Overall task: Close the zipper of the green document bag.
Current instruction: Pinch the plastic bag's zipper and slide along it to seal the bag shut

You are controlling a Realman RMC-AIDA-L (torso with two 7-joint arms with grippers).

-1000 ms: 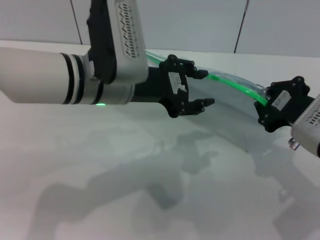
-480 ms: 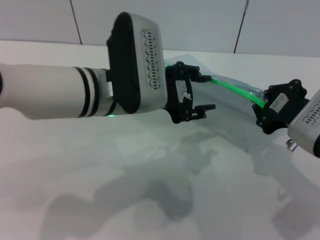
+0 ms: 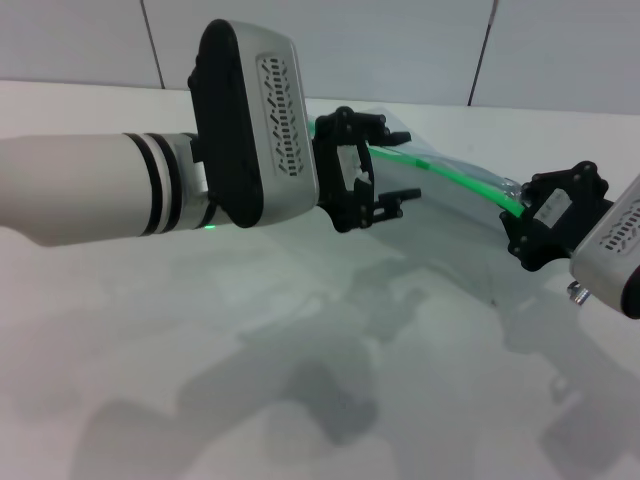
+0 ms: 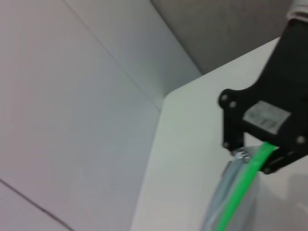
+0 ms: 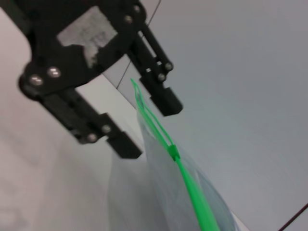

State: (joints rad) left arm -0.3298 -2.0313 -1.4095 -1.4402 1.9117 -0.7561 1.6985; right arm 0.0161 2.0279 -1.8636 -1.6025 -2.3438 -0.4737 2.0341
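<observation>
Left gripper (image 3: 393, 163): reaches in from the left over the white table (image 3: 200, 380), its fingers (image 3: 398, 196) spread apart with the bag's green edge passing through the gap; no finger is seen pressing on it. The right wrist view shows the same hand (image 5: 149, 122) with the strip rising between its two black fingers.
Right gripper (image 3: 522, 212): at the right, clamped together on the far right end of the green strip; the left wrist view shows it (image 4: 250, 154) pinching that end.
Bag (image 3: 455, 235): pale, see-through, lifted along its top edge and sagging in a curve between the two grippers, its lower part resting on the table.
Zipper (image 3: 450, 176): bright green strip along the bag's raised edge, running from the left gripper across to the right one.
Slider (image 5: 172, 152): small green piece on the strip, just beside the left fingers; past it the two green lips stand slightly apart.
</observation>
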